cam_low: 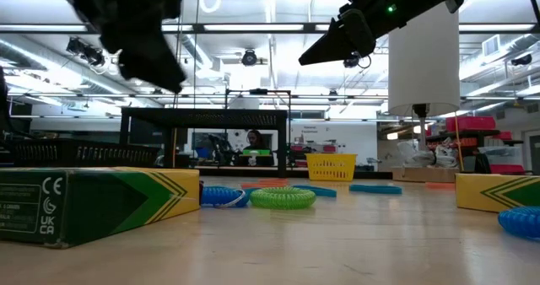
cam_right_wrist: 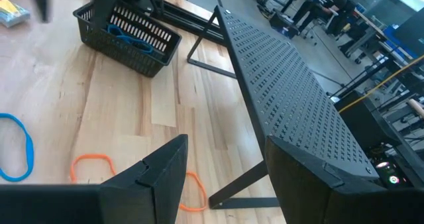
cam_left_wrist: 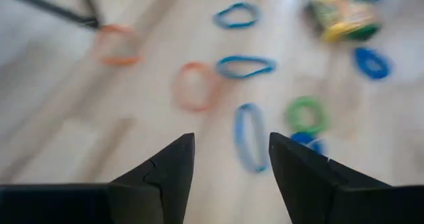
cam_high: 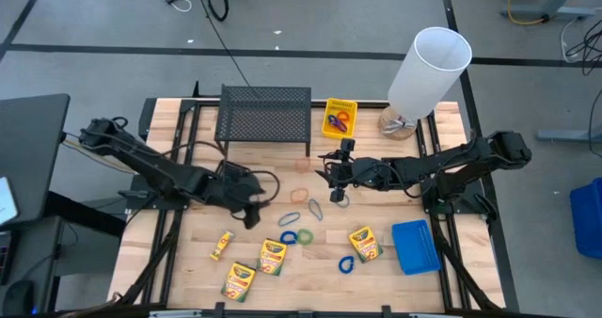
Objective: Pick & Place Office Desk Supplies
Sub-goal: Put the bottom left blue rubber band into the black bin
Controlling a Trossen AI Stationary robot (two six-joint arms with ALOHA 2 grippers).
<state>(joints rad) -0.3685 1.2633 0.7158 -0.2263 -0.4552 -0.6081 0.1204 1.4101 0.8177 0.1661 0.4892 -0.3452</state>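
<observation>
Coloured loops lie flat on the wooden table: orange (cam_high: 300, 194), grey-blue (cam_high: 291, 218), green (cam_high: 306, 234) and blue (cam_high: 346, 262). Crayon boxes (cam_high: 273, 256) (cam_high: 365, 244) lie toward the near edge. A yellow bin (cam_high: 340, 118) with loops in it stands at the far edge. A blue bin (cam_high: 416, 246) stands at the near right. A black bin (cam_right_wrist: 129, 35) holding blue loops stands beside a rack leg. My left gripper (cam_high: 252, 213) hangs open and empty above the loops, with a blue loop (cam_left_wrist: 248, 136) below its fingers. My right gripper (cam_high: 329, 172) is open and empty above two orange loops (cam_right_wrist: 93, 164).
A large black wire-mesh rack (cam_high: 264, 114) stands at the far middle, and its legs (cam_right_wrist: 228, 184) reach down close to my right gripper. A tall white cylinder (cam_high: 428, 69) stands at the far right. More crayon boxes (cam_high: 239, 280) (cam_high: 222, 246) lie at the near left.
</observation>
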